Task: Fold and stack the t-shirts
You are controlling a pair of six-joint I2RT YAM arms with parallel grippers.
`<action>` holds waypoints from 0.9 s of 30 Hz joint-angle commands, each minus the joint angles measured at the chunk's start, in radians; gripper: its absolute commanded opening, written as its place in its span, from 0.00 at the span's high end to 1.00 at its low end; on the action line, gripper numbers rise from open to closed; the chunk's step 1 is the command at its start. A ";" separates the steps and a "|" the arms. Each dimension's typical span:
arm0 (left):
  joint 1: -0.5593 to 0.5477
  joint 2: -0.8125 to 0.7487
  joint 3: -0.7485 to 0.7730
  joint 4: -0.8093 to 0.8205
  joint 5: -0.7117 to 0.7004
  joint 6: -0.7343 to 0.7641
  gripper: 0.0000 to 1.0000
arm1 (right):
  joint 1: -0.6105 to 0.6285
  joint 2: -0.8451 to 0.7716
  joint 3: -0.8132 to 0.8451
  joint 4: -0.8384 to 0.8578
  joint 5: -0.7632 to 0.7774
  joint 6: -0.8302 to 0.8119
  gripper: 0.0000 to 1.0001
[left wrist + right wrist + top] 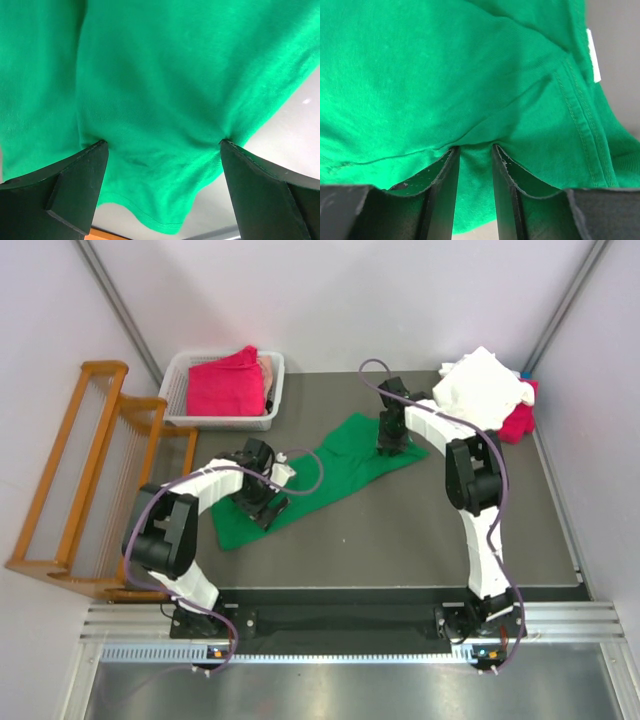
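On the dark table (420, 540), my right gripper (475, 150) pinches the green shirt (345, 452) in narrow jaws, so I should close the wide-open left gripper (162, 145) too.

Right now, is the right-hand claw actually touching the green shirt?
Touching. The right wrist view shows the right gripper with a fold of the green t-shirt pinched between its two fingers.

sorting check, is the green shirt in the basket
No, the green t-shirt lies spread on the table; the basket holds a pinkish-red one.
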 commanded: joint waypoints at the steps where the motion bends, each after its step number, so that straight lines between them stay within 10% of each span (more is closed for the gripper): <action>1: -0.021 0.033 0.009 -0.094 0.117 -0.022 0.01 | 0.008 0.116 0.124 0.084 -0.033 -0.028 0.67; 27: -0.336 0.087 0.238 -0.253 0.261 -0.073 0.01 | 0.003 0.129 0.246 0.159 -0.096 -0.054 0.66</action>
